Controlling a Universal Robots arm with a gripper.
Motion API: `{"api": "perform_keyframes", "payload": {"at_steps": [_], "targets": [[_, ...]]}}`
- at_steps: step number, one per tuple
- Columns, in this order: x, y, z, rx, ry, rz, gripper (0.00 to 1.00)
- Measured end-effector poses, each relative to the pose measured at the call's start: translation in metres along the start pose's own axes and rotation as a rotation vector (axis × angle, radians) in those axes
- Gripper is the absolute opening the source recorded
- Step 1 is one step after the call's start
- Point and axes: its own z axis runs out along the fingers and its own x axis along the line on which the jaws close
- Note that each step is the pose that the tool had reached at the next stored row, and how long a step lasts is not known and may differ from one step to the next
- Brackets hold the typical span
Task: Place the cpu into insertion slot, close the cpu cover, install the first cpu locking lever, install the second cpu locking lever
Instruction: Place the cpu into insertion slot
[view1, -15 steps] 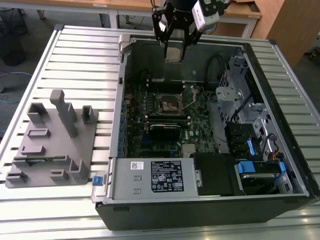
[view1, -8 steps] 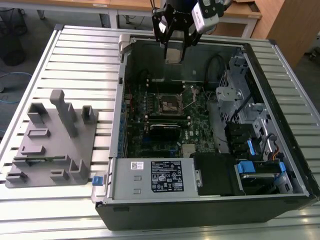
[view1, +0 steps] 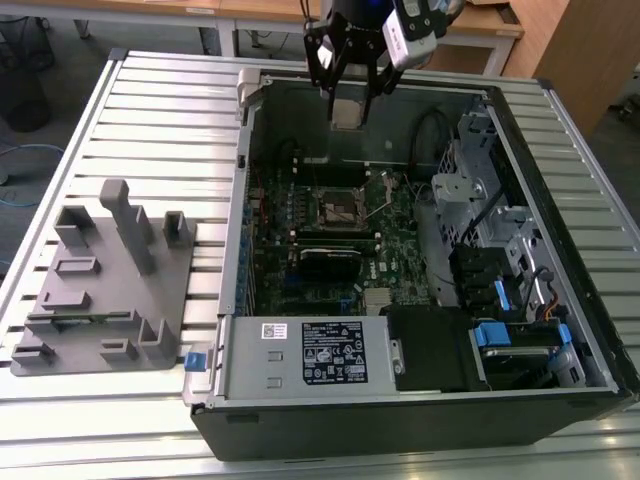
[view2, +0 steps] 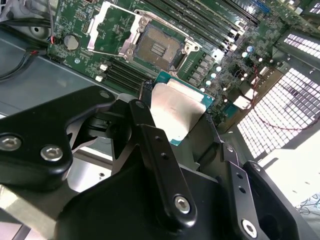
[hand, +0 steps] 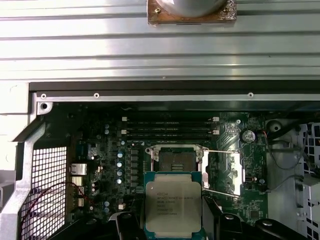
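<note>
My gripper (view1: 348, 100) hangs over the far wall of the open computer case (view1: 232, 300) and is shut on the cpu (view1: 348, 113), a flat square chip with a silver face and green edge. In both wrist views the cpu (view2: 177, 112) (hand: 173, 205) sits between the black fingers (view2: 150, 145), held above the green board. The insertion slot (view1: 340, 207) (view2: 159, 48) (hand: 176, 161) lies uncovered below and ahead of the chip, with a dark centre. The cpu cover (view2: 95, 31) (hand: 243, 172) is swung open beside the slot. Two thin levers (hand: 225, 151) stand raised by it.
A black card (view1: 330, 262) lies nearer than the slot in the exterior view. A labelled power supply box (view1: 320, 355) and drive bays with blue tabs (view1: 500, 335) fill the case's near side. A grey fixture block (view1: 100, 280) stands on the slatted table (view1: 150, 120) at the exterior view's left.
</note>
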Motion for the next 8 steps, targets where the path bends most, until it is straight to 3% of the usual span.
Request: {"api": "perform_keyframes", "payload": {"at_steps": [8], "targets": [[0.0,-0.0001,0.0013,-0.0002,-0.0001,0.0,0.54]]}}
